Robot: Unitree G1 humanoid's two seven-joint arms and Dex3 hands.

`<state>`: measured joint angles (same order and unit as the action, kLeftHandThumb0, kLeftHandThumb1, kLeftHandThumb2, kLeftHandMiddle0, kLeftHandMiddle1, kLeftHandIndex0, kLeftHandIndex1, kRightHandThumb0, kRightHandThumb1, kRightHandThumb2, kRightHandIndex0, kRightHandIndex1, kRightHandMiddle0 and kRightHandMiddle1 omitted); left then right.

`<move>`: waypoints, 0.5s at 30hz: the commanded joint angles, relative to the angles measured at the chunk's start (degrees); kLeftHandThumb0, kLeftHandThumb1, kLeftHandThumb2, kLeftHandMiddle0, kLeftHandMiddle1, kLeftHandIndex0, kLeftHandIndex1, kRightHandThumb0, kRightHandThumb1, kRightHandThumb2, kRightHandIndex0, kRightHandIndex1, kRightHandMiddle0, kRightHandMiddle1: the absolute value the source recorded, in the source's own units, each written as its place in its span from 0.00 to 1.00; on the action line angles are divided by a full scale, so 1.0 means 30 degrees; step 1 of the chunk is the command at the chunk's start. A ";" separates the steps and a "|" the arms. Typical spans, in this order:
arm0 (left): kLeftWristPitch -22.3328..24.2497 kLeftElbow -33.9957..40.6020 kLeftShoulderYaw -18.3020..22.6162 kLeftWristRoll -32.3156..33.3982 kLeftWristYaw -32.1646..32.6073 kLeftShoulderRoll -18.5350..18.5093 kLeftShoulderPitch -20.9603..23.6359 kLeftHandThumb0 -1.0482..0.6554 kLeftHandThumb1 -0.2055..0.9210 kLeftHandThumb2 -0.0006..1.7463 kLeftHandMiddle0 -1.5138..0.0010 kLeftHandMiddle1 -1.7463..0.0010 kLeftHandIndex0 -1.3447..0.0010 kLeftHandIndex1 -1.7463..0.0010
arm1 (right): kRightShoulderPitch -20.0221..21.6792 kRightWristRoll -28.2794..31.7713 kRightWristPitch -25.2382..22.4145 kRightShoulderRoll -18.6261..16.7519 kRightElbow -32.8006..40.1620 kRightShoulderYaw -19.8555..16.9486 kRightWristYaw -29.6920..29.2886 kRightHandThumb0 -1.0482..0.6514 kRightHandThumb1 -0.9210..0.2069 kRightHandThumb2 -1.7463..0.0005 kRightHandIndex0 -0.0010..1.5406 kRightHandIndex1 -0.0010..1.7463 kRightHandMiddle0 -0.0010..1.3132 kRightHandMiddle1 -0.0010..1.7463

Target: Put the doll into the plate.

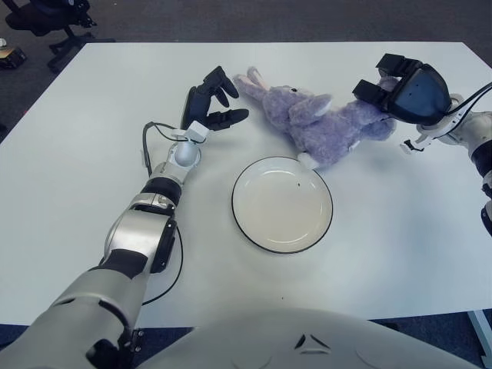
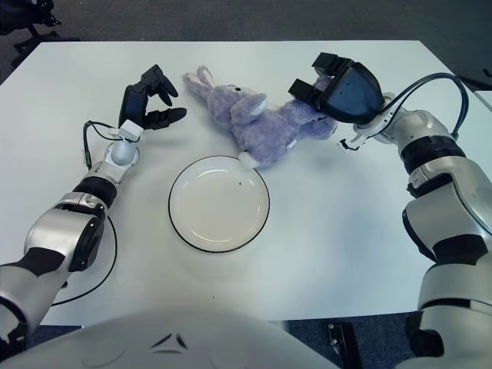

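A purple plush rabbit doll [image 1: 323,123] lies on its side on the white table, just behind the white, dark-rimmed plate [image 1: 234,207]. One of its feet reaches over the plate's far rim. My right hand [image 1: 384,81] sits at the doll's rear end on the right, its fingers curled around the plush there. My left hand [image 1: 219,100] hovers just left of the doll's ears, fingers spread and holding nothing. Nothing lies in the plate.
The table [image 1: 92,92] runs wide on both sides of the plate. A black cable [image 1: 147,150] loops beside my left forearm. An office chair [image 1: 46,15] stands on the floor beyond the far left corner.
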<state>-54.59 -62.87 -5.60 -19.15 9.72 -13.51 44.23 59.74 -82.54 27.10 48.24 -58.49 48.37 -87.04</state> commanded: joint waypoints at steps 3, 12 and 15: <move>0.2668 0.2815 -0.0947 -0.1070 -0.1681 -0.1100 0.0560 0.58 1.00 0.14 0.70 0.14 0.66 0.23 | 0.0508 -0.0262 -0.0703 0.0053 -0.0369 0.0461 -0.0475 0.40 0.00 0.75 0.62 1.00 0.57 1.00; 0.5711 0.6629 -0.3448 -0.7724 0.2609 -0.2834 0.0757 0.37 0.92 0.02 0.79 0.65 0.77 0.64 | 0.0653 -0.0204 -0.1606 -0.0152 -0.0588 0.0751 -0.0829 0.38 0.00 0.74 0.62 1.00 0.57 1.00; 0.7199 0.7738 -0.4817 -1.1027 0.5391 -0.3370 0.1022 0.34 0.92 0.01 0.75 0.86 0.75 0.78 | 0.0645 -0.0084 -0.1746 -0.0244 -0.0645 0.0751 -0.0908 0.38 0.00 0.73 0.62 1.00 0.57 1.00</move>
<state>-37.19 -43.71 -15.39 -41.95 17.25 -21.32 45.29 60.19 -82.71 23.07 47.93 -60.10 50.23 -88.98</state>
